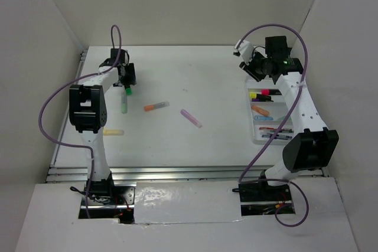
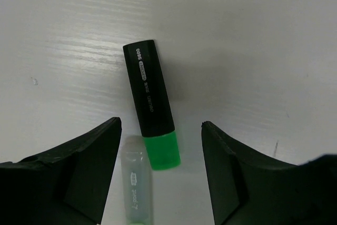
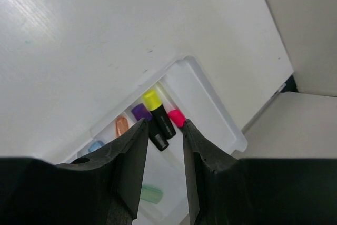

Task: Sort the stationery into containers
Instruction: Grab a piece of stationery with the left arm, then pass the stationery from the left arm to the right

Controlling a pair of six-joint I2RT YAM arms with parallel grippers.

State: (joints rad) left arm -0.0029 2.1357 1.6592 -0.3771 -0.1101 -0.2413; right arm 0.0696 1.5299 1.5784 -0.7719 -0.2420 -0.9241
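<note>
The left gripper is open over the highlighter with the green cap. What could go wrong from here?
1. A pale marker lies right beside the green-capped highlighter, near one finger of the left gripper; closing may catch or push it too.
2. The highlighter lies slightly tilted between the fingers, so it may twist when squeezed.

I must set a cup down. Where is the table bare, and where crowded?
Bare: the far middle, between left gripper and right gripper; the near strip below the lilac marker. Crowded: the tray, and around the green-capped highlighter.
</note>
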